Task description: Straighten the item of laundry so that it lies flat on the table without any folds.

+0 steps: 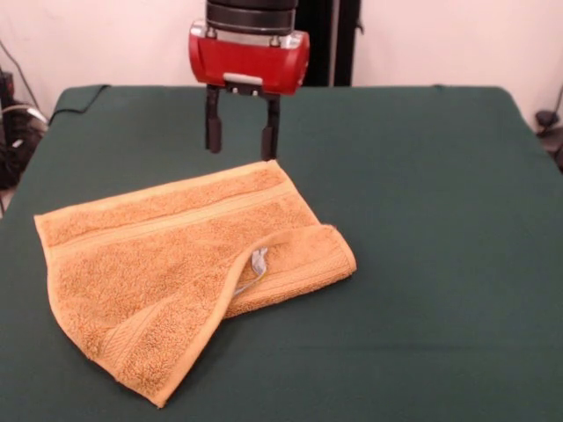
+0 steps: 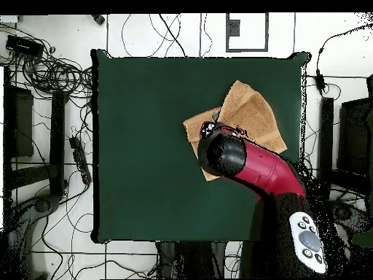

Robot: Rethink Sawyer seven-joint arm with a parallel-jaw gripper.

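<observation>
Front view shows the big green surface (image 1: 422,220) with the orange towel (image 1: 167,264) lying on its left part, one corner folded over by a small white label (image 1: 259,261). The claw (image 1: 242,132) hangs open just above the towel's far corner.
</observation>
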